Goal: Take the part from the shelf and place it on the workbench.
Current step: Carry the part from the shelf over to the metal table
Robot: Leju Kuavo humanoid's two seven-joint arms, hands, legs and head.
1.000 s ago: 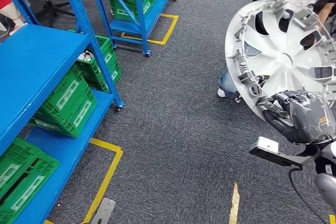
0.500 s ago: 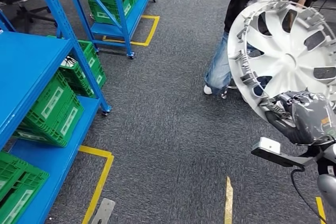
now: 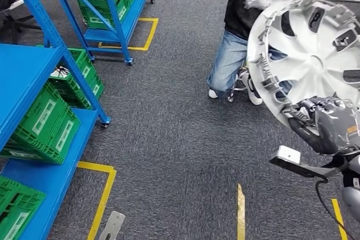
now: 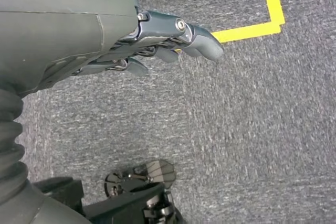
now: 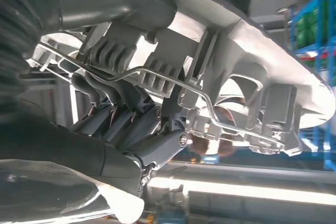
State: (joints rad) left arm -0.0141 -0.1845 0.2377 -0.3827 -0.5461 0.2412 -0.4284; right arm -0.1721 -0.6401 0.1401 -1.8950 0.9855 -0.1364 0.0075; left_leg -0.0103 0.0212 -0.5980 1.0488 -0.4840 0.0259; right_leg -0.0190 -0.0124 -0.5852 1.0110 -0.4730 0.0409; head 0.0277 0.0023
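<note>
The hubcap (image 3: 312, 63) is off the shelf (image 3: 25, 77), its rim clenched in the right hand (image 3: 329, 125). The left hand (image 4: 158, 40) hangs empty, fingers loosely extended. The view has swung right since a second ago, bringing a kneeling person (image 3: 246, 32) closer; no counter visible yet.

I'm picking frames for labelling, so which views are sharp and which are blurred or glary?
Head view: fairly sharp, evenly lit; the wheel cover in the right hand reads clearly. Left wrist view: the left hand is sharp, the carpet streaked with blur. Right wrist view: the cover's clips are sharp, the background smeared, with a bright glare band beyond.
</note>
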